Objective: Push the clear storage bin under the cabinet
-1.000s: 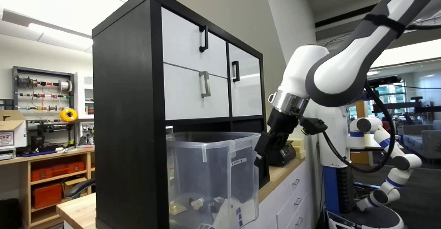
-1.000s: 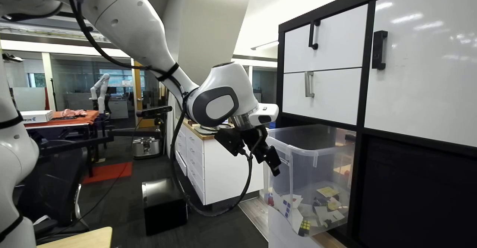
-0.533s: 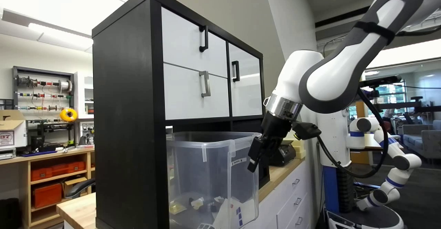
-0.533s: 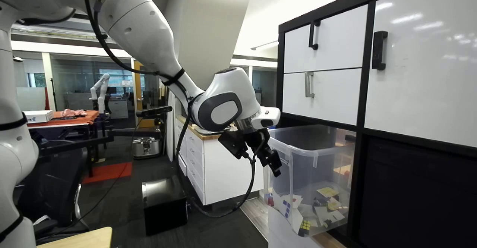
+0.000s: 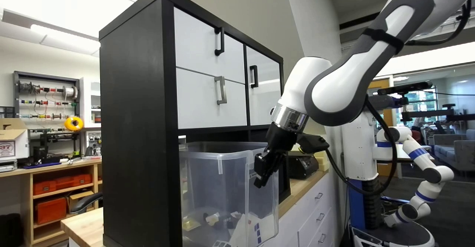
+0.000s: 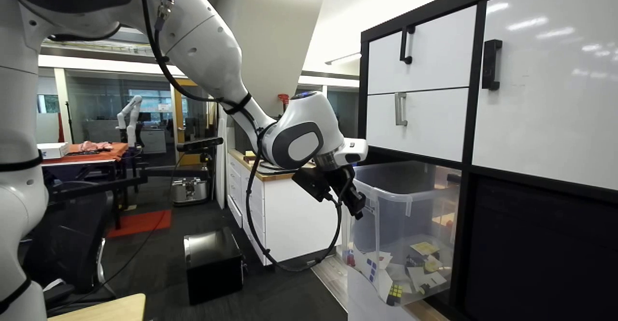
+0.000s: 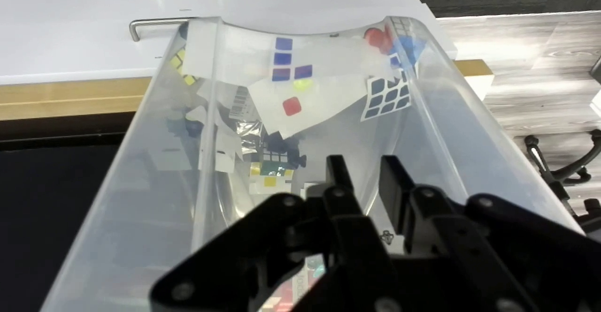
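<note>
The clear storage bin (image 5: 217,180) juts out of the open lower bay of the black-framed cabinet (image 5: 133,120), with loose papers and small items on its floor. In an exterior view the cabinet's white fronts (image 6: 545,84) stand above the bin (image 6: 405,224). My gripper (image 5: 258,183) points downward at the bin's outward end, overlapping its wall in both exterior views; whether it touches I cannot tell. In the wrist view the gripper (image 7: 361,159) has a narrow gap with nothing held between its fingers (image 7: 339,173). The translucent bin wall (image 7: 136,209) fills the view behind it.
A wooden counter with white drawers (image 5: 315,221) runs beneath, bearing a black device (image 5: 303,166) beside the cabinet. On the floor stands a black box (image 6: 212,268). Another white robot arm (image 5: 426,180) stands farther back.
My arm has moved in toward the bin's outer end, leftward and slightly down in one exterior view, slightly rightward in another. The fingers stand closer together. The bin and cabinet look unmoved.
</note>
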`<state>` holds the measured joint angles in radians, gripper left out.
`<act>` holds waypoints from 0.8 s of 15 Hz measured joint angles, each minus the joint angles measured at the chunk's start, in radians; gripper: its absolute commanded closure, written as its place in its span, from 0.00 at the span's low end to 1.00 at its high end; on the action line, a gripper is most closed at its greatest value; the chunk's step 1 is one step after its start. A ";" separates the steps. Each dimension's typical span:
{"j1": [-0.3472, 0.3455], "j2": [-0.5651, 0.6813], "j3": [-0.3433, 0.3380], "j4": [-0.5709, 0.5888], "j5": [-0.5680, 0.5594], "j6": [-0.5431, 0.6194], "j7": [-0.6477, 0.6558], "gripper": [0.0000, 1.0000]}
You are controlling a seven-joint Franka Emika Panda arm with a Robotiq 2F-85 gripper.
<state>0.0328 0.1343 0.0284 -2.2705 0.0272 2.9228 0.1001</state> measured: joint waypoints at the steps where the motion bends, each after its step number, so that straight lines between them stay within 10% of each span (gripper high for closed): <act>1: 0.003 0.017 0.000 0.020 -0.003 0.000 0.000 0.99; 12: 0.033 0.172 -0.056 0.216 -0.093 0.004 0.014 0.90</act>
<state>0.0662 0.3062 -0.0281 -2.0544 -0.0662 2.9271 0.1141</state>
